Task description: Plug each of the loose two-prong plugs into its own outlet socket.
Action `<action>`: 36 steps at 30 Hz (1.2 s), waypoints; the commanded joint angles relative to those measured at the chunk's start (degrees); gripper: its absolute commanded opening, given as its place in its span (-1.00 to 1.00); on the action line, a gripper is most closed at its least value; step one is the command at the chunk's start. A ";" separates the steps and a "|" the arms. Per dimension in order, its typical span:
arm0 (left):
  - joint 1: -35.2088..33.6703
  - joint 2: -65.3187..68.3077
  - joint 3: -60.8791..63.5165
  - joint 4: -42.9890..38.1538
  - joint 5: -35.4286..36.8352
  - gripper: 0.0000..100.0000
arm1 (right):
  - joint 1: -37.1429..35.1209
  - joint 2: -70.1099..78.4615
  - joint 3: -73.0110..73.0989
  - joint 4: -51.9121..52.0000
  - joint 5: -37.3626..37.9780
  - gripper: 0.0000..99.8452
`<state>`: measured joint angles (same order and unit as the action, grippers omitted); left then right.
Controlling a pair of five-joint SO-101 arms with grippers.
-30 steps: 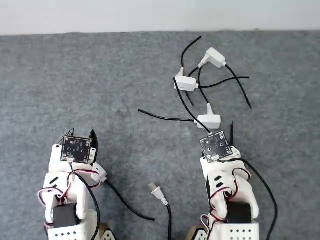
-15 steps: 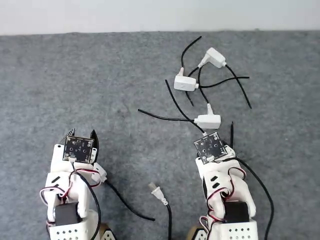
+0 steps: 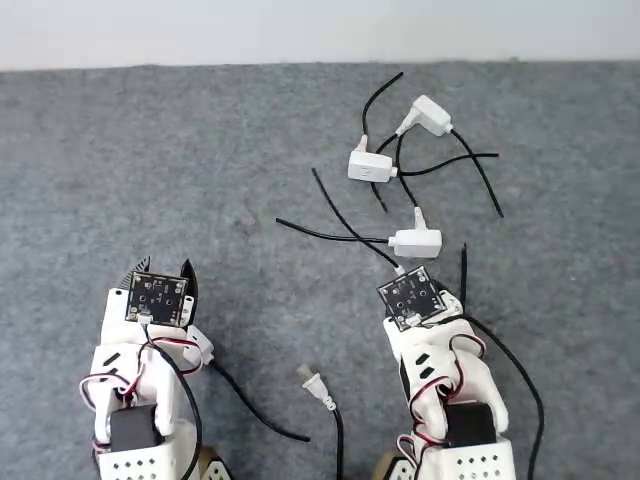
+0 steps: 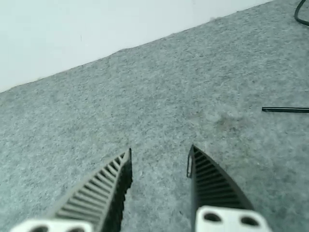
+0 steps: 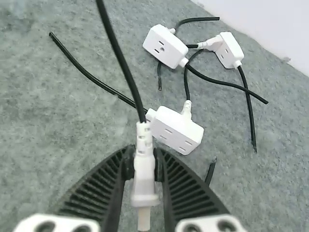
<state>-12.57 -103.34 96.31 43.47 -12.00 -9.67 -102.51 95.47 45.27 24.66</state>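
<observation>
High view takes in the grey felt tabletop (image 3: 150, 160), whose far edge runs straight along a white wall (image 3: 300, 30). Both arms sit at the near edge, the left arm (image 3: 140, 390) and the right arm (image 3: 445, 390) well apart. A broad stretch of felt reaches from the left tool (image 4: 160, 151) to the wall; its jaws stand apart with nothing between them, well above the felt. The right tool (image 5: 142, 154) is clamped on a white two-prong plug (image 5: 143, 174), held lengthwise between the jaws, its black cord (image 5: 118, 53) rising away over the felt. Just beyond that tool lies the nearest white outlet socket (image 5: 176, 129), close to the plug's cord end. A second socket (image 5: 165, 46) and a third (image 5: 230, 48) lie farther off toward the wall, near each other, their black leads crossing in a loose tangle on the right half of the tabletop. Between the two arms, near the front edge, a loose plug (image 3: 318, 386) lies flat on the felt, prongs pointing away from the edge, its cord running off the near edge. One more black cord (image 3: 250, 410) curves across the felt beside the left arm.
</observation>
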 commanded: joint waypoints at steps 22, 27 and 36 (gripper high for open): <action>0.53 -0.88 -0.66 -1.58 -0.35 -0.64 | -0.66 -0.48 0.97 -1.10 -0.26 -0.98; 0.53 -0.88 -0.66 -1.58 -0.35 -0.64 | -0.66 -0.22 0.97 -1.10 -0.26 -0.98; 0.53 -0.88 -0.66 -1.58 -0.35 -0.64 | -0.66 -0.66 0.97 -0.04 -0.26 -0.98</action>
<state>-12.57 -103.34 96.31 43.47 -12.00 -10.02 -102.51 95.47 45.27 24.66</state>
